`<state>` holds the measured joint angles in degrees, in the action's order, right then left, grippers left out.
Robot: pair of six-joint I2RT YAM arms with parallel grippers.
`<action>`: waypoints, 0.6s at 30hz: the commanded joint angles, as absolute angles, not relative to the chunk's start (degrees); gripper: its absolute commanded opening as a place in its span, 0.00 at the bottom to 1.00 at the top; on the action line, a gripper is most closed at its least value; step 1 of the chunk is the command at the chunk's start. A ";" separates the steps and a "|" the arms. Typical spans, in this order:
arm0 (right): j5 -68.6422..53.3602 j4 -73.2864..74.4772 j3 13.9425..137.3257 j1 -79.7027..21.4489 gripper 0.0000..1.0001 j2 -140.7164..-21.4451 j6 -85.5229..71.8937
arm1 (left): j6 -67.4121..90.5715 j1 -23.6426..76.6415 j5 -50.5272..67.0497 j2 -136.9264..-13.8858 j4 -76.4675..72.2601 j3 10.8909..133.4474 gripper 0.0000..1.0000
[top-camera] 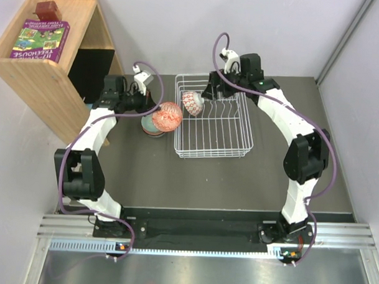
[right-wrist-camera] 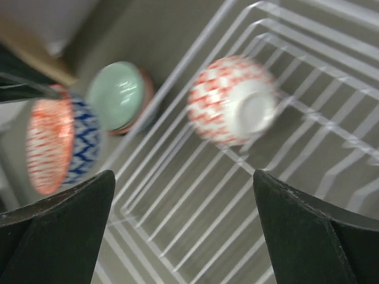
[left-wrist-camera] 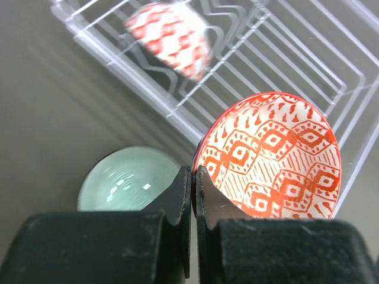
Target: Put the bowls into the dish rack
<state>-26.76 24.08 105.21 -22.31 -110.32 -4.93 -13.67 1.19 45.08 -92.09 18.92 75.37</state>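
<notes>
so, top view: one bowl is in, the rest are to go. the red-and-white bowl lies tipped on its side in the upper left corner of the dish rack, w/ the right gripper just beside it. left of the rack, the left gripper holds an orange-red patterned bowl on edge above a short stack on the table. the table is dark grey and matte. walls are pale; a wooden shelf w/ a purple box sits upper left.

left wrist: the fingers are pinched tight on the rim of the orange-red patterned bowl, at right of frame. a pale green bowl at lower left tops the stack. the rack runs across the top.

right wrist: blurred. its fingers stand wide apart w/ nothing btwn them, and the red-and-white bowl rests on the wires at centre. can't tell how many bowls the stack holds. my read: the held bowl and the whole stack are left to load.
</notes>
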 commanded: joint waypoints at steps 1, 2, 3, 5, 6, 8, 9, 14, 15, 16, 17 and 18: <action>-51.92 17.15 102.14 -21.36 1.00 -111.62 -14.14 | -13.98 4.39 52.90 -90.61 14.33 77.61 0.00; -56.12 15.83 100.39 -21.36 1.00 -111.80 -17.02 | -13.97 5.53 53.95 -91.31 12.76 77.43 0.00; -58.08 11.82 99.15 -21.27 1.00 -111.71 -18.62 | -12.93 6.06 54.66 -91.49 11.27 76.47 0.00; -61.68 6.71 96.00 -21.27 1.00 -111.45 -22.91 | -9.78 7.90 55.02 -91.23 3.92 74.72 0.00; -62.66 5.55 95.11 -21.36 1.00 -111.45 -23.81 | -9.23 8.61 54.67 -91.14 2.13 73.58 0.00; -64.94 3.53 93.09 -21.10 1.00 -111.45 -25.22 | -8.36 10.27 55.10 -91.75 0.62 73.83 0.00; -65.39 2.56 92.47 -20.92 1.00 -111.53 -25.92 | -8.00 10.72 55.54 -92.11 0.35 75.05 0.00; -70.65 -6.75 88.43 -18.64 1.00 -111.62 -33.21 | -10.18 14.23 55.72 -94.83 4.47 78.75 0.00; -71.27 -7.64 87.90 -18.46 1.00 -111.53 -33.83 | -10.72 14.59 55.64 -95.01 5.00 79.19 0.00; -71.89 -8.26 86.93 -17.67 1.00 -111.36 -34.62 | -11.16 14.94 55.46 -95.18 5.88 79.28 0.00; -73.11 -9.04 86.58 -17.49 1.00 -111.27 -34.89 | -11.60 15.03 55.46 -95.36 5.98 79.28 0.00; -73.47 -9.31 86.22 -17.06 1.00 -111.18 -35.07 | -11.78 15.12 55.46 -95.45 6.15 79.19 0.00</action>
